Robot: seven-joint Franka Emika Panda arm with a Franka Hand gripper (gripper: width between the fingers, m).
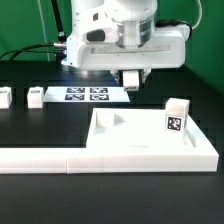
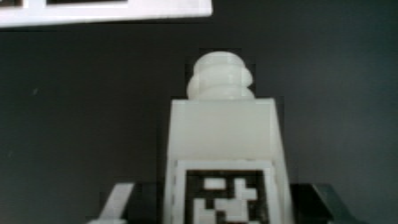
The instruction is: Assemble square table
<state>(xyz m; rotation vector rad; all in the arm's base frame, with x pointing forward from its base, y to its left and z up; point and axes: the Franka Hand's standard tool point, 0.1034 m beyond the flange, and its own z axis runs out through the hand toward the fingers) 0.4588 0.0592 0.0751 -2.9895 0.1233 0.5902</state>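
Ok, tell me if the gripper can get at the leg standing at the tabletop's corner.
Probably not yet: nothing blocks the standing leg from above, but the gripper seems shut on a second leg.

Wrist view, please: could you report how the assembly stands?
Fingers shut on leg. Tabletop down, second leg at its corner. No obstruction seen.

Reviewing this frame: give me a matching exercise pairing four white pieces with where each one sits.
1 marker board
2 upright tagged leg
3 wrist-view leg
4 two small legs

A between the fingers of the gripper
B flat on the black table beyond the tabletop
C at the tabletop's corner, exterior view's right
D exterior view's far left

Pairs: 1-B; 2-C; 3-A; 4-D
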